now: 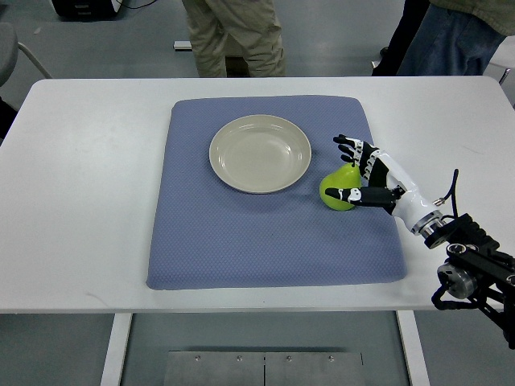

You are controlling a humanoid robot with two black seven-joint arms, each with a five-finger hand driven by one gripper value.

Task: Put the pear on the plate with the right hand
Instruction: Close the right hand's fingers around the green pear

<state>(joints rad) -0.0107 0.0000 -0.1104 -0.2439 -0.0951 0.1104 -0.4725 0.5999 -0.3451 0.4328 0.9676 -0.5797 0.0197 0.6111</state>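
The pear [338,191] sits right of centre in the frame, green and round, on the blue mat [273,233], just beside the lower right rim of the plate [259,153] and not on it. The right robot hand [360,173] reaches around it from the right: thumb against the lower side, fingers extended and open near the top. The risk looks like this: a smooth, rounded pear held mostly at the fingertips may roll out as it lifts, or spin and drop short on the mat. A low carry could also knock the plate's rim and shove the empty plate toward upper left. The white surface [80,201] carries it all; two people stand at the top edge.
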